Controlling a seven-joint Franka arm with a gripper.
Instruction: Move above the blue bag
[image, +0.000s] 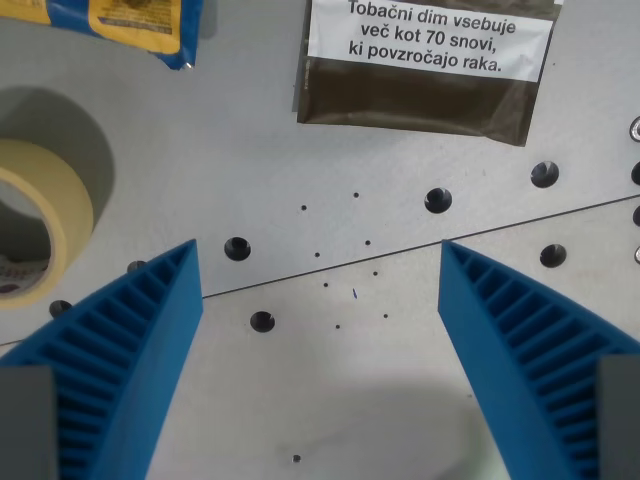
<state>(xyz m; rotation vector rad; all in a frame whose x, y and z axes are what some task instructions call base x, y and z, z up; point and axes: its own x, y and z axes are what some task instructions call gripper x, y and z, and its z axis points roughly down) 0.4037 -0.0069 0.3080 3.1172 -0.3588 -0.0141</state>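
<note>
A blue and yellow bag (125, 25) lies at the top left of the wrist view, cut off by the frame's upper edge. My gripper (320, 262) hangs open over bare grey table, below and to the right of the bag. Its two blue ribbed fingers (120, 350) stand wide apart with nothing between them. The bag is clear of both fingers.
A brown tobacco pouch (425, 70) with a white warning label lies at the top right. A roll of yellow masking tape (45, 215) sits at the left edge. The grey metal table (330, 400) has several holes and a seam running across it.
</note>
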